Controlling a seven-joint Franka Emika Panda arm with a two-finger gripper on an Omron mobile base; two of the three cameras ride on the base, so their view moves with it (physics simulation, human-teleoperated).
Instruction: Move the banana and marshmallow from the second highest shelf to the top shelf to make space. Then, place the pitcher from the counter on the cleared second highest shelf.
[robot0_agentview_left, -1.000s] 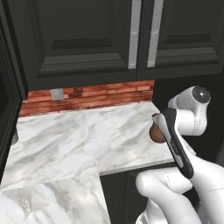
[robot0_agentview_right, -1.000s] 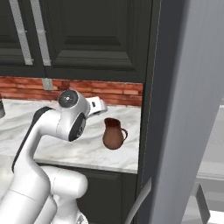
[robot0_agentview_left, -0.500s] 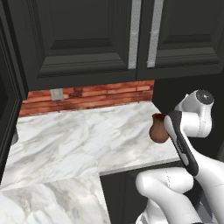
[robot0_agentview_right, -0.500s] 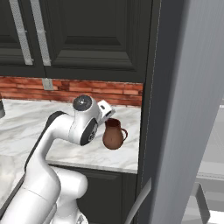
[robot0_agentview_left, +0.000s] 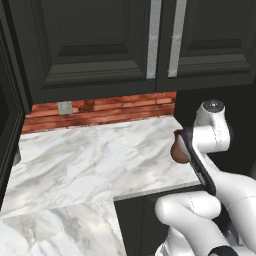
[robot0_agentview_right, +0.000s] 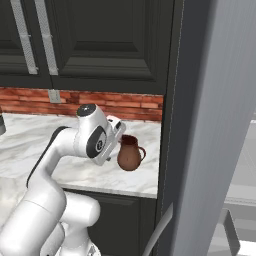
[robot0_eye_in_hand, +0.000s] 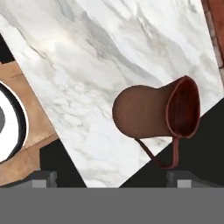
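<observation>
Reddish-brown clay marks the pitcher (robot0_agentview_right: 129, 155), which stands upright on the white marble counter (robot0_agentview_left: 85, 160) near its right end, about midway between the front edge and the red brick backsplash (robot0_agentview_left: 100, 110). Its loop handle (robot0_eye_in_hand: 159, 157) points away from the arm in the right base view. The tool (robot0_eye_in_hand: 111, 178) hangs above the pitcher with its jaws spread wide and nothing between them; in the hand view the two dark fingertips (robot0_eye_in_hand: 43, 177) sit well apart, the pitcher's belly and open mouth lying between and beyond them, untouched. Dark cabinet doors (robot0_agentview_left: 100, 45) with pale handles hang above the counter. In the left base view the arm hides most of the pitcher.
</observation>
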